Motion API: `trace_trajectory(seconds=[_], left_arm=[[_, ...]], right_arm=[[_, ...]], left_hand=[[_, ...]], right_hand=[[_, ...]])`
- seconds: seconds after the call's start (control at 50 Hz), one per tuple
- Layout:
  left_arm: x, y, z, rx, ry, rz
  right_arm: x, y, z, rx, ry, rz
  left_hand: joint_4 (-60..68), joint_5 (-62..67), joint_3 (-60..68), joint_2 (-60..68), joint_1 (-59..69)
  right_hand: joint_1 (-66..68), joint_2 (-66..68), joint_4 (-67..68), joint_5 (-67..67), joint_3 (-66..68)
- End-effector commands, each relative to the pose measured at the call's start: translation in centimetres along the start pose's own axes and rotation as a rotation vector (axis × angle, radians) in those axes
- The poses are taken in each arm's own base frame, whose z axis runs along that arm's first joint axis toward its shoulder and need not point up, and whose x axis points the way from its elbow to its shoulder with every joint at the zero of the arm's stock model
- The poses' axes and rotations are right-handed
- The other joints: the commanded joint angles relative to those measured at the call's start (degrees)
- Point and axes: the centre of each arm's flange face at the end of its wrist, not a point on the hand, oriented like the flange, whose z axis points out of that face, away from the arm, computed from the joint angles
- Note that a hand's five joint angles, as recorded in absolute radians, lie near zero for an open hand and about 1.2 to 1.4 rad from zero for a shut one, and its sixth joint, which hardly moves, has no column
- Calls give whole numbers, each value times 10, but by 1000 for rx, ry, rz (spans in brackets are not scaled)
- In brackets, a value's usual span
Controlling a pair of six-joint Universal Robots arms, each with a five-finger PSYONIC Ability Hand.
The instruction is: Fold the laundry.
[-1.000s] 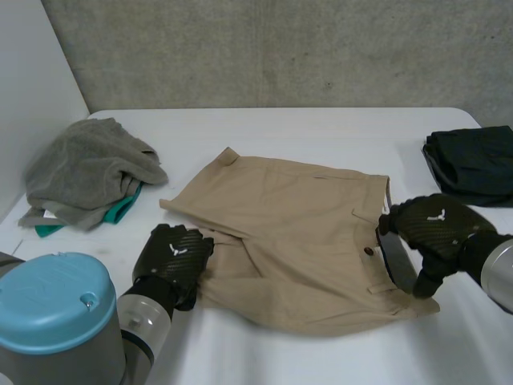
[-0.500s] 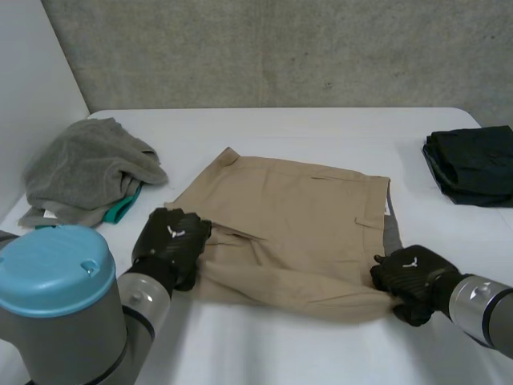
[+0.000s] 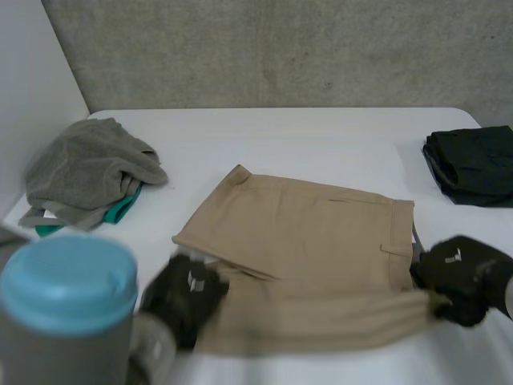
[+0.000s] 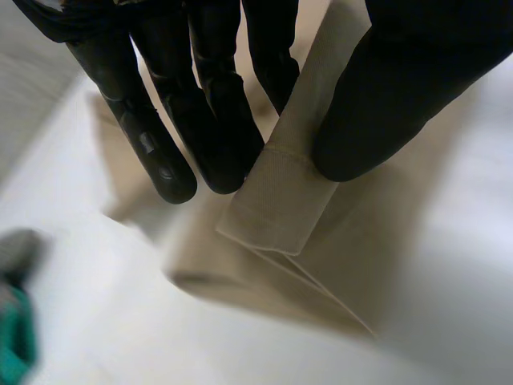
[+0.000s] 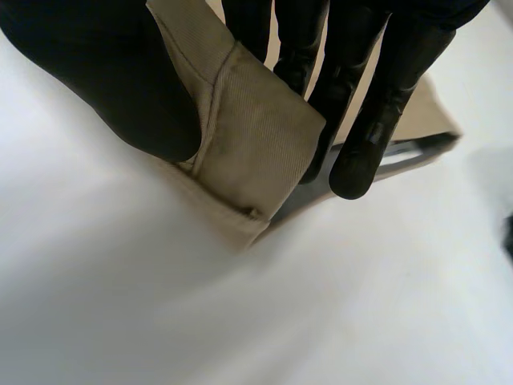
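Observation:
Tan shorts [image 3: 313, 241] lie in the middle of the white table [image 3: 321, 136]. My left hand [image 3: 188, 293] pinches their near left corner, a hemmed edge [image 4: 280, 200] caught between thumb and fingers [image 4: 164, 160]. My right hand [image 3: 461, 273] pinches the near right corner the same way, with the tan fold [image 5: 256, 144] held between thumb and fingers [image 5: 365, 152]. Between the two hands the near edge [image 3: 321, 321] is raised off the table and stretched.
A heap of grey and green cloth [image 3: 88, 172] lies at the table's left edge. Folded dark clothes [image 3: 473, 164] sit at the far right. A grey wall stands behind the table.
The right hand has closed on the shorts' near right corner. Both hands have come nearer and drawn the near edge with them, and the shorts have slid a little to the right.

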Motion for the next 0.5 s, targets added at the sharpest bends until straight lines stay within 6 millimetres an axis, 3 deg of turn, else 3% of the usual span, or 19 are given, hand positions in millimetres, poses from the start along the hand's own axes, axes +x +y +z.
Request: trace_trajectory(seconds=[0.02,0.12,0.16,0.24,0.34,0.42,0.44,0.46,0.48,0.5], left_arm=[[-41,-31,84,154,-204,0],[-58,-60,135,309,-350,78],[-68,-68,156,366,-427,132],[-82,-73,194,441,-564,200],[-79,-75,229,526,-621,223],[-66,-63,251,543,-588,237],[-62,-60,254,549,-572,242],[-58,-57,256,552,-558,245],[-53,-54,258,570,-531,247],[-51,-54,258,585,-521,245]], right_arm=[[17,-17,41,89,56,46],[30,-37,65,166,165,36],[34,-44,83,196,223,15],[48,-52,115,240,345,-19],[63,-54,152,289,459,-49],[64,-55,180,329,500,-86],[64,-55,184,334,510,-95],[65,-55,193,339,529,-111],[65,-54,196,336,538,-116],[67,-54,197,335,550,-115]], left_hand=[[112,147,120,117,153],[112,147,120,117,153],[112,147,120,117,153],[112,147,120,117,153],[112,147,120,117,153],[112,147,120,117,153],[66,100,73,71,106],[-109,-75,-102,-104,-69],[-544,-510,-537,-539,-504],[-588,-553,-580,-583,-547]], right_hand=[[246,126,119,134,123],[246,126,119,134,123],[246,126,119,134,123],[246,126,119,134,123],[246,126,119,134,123],[246,126,119,134,123],[107,-13,-20,-5,-16],[-313,-433,-439,-425,-436],[-445,-565,-572,-557,-568],[-454,-574,-581,-566,-577]])
